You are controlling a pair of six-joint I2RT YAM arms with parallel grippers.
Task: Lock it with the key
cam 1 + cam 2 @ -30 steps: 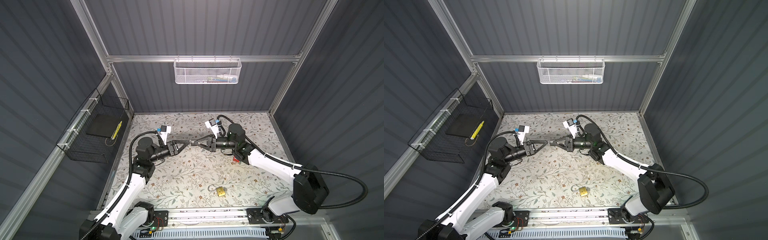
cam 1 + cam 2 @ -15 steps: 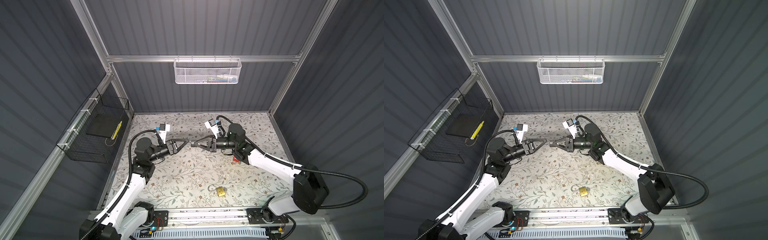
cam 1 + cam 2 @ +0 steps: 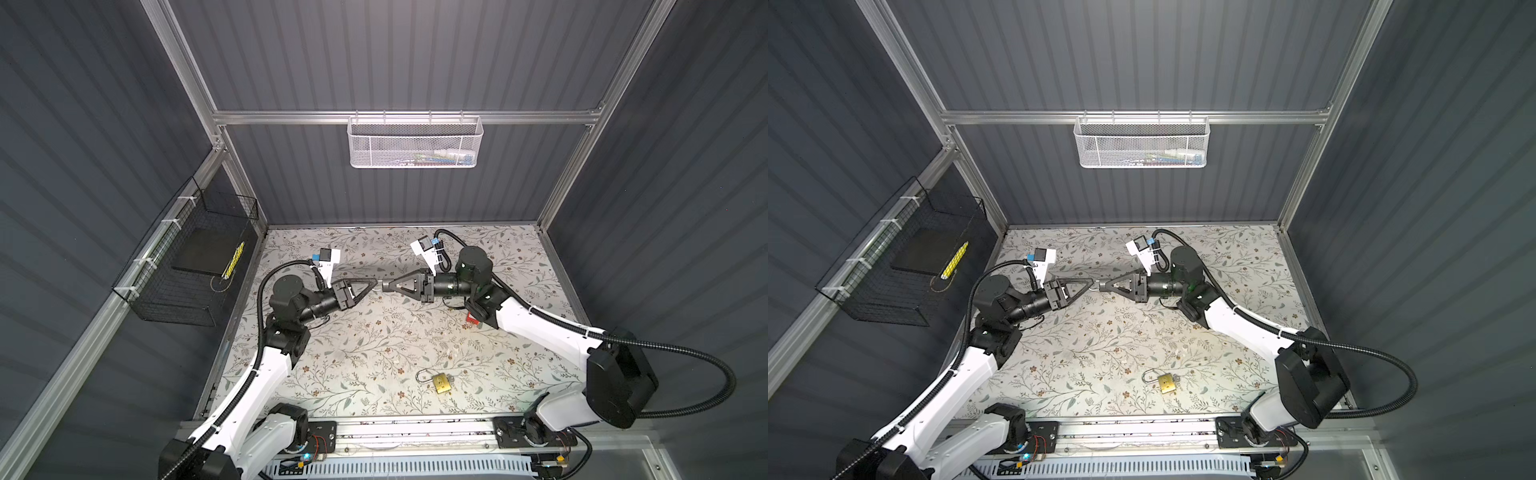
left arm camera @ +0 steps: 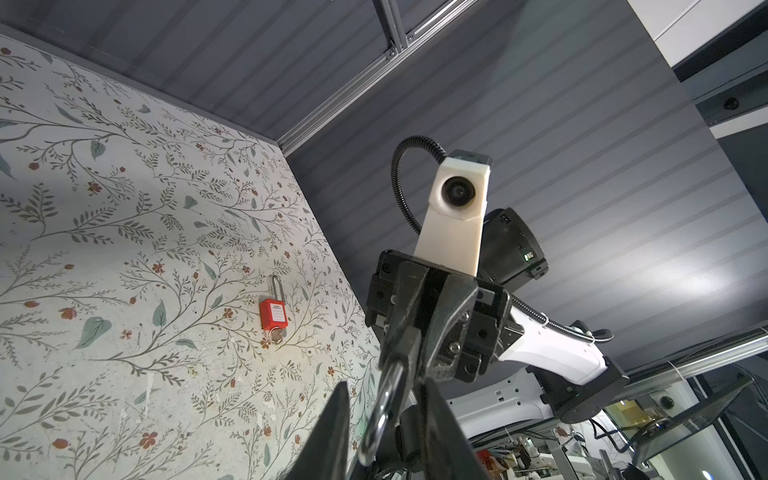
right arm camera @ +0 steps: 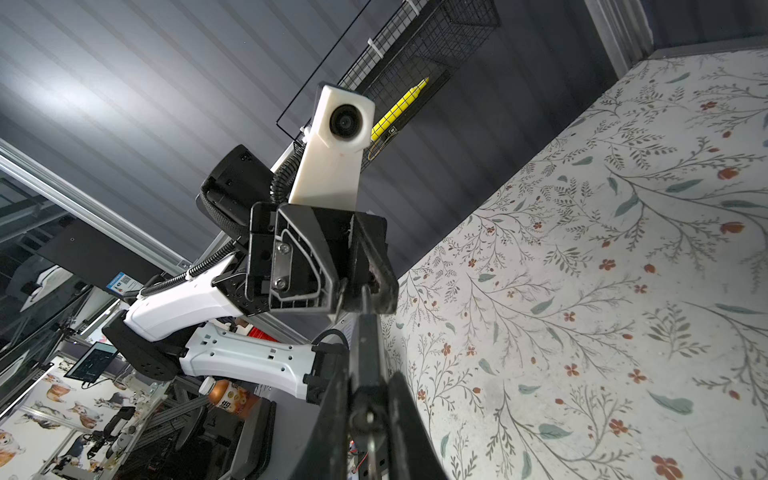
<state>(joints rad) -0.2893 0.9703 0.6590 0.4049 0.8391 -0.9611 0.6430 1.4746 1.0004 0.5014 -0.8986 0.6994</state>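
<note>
Item: small padlock — held aloft over the far middle of the table, pinched in the right gripper. The left gripper is set narrow round it, bite not discernible. Handling: seat the left grip squarely before the right lets go — no twisting. Pose: both grippers level, tips nose to nose. Brass padlock lies near right, well apart.

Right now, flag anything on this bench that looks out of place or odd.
Nothing is spilled or broken. One oddity: a small padlock hangs in mid-air, pinched by the right gripper, with the left gripper around its other end. It is well away from the brass padlock, which lies flat at the front of the mat.
</note>
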